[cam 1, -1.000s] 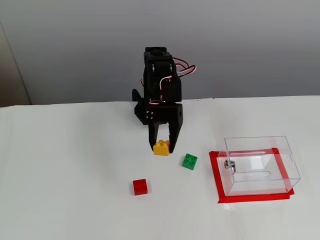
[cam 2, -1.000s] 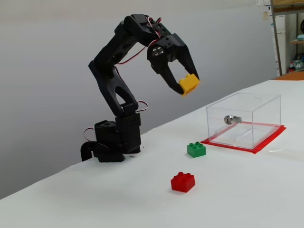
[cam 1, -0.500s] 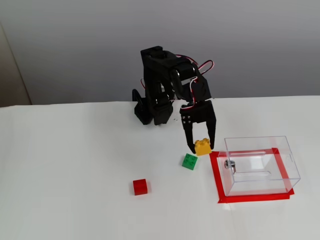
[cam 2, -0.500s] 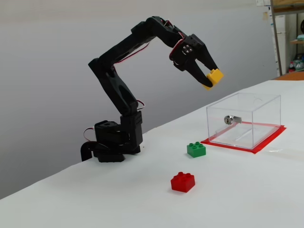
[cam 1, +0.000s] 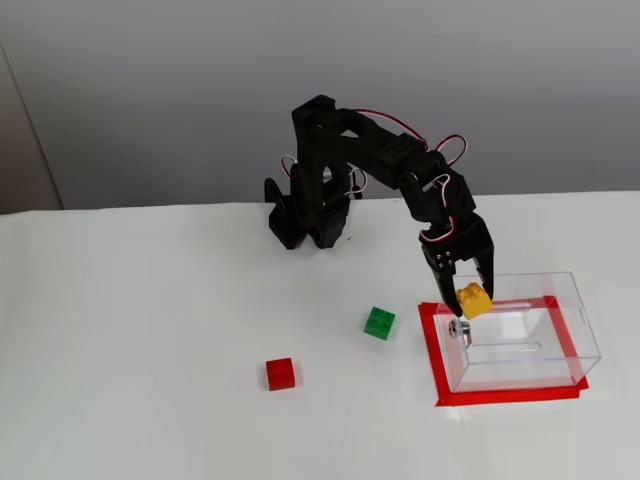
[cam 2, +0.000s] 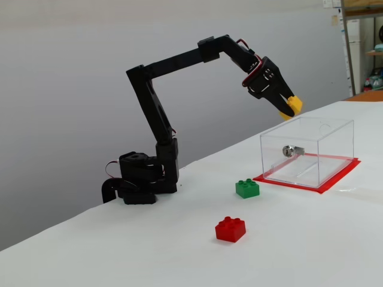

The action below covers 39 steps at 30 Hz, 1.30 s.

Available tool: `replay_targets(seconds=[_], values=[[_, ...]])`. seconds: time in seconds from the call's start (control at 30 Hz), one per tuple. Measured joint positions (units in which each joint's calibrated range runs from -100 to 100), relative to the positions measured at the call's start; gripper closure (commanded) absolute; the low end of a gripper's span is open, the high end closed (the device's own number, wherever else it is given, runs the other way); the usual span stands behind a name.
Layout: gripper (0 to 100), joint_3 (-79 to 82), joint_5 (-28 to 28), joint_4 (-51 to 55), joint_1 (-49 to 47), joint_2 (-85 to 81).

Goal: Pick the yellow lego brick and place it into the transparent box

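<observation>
Fixed views both show my jaws pinching the yellow brick (cam 1: pixel 473 300), now swung from beside the green brick (cam 1: pixel 379 323) to above the clear box (cam 1: pixel 560 335) edge.

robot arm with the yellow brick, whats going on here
The arm's gripper is shut on the yellow brick, holding it in the air above the near edge of the clear box, which stands on a red mat. The brick is not yet inside. A green brick and a red brick lie on the white table, apart from each other and from the box.
</observation>
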Motion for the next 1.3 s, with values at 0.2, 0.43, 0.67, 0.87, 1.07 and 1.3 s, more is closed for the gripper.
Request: replay_targets(seconds=[0.2,0.43,0.67,0.87,1.07,1.3], values=[[89,0.0,0.0,-5.4,-5.1,4.3],[89,0.0,0.0,-10.1,-9.1,6.4],[89,0.0,-0.1,-16.2,-9.4,7.6],[89,0.0,-0.1,-18.3,-9.5,7.6],[88,0.0,-0.1,-18.3,-9.5,7.6],[81,0.0,-0.1,-18.3,-9.5,7.6]])
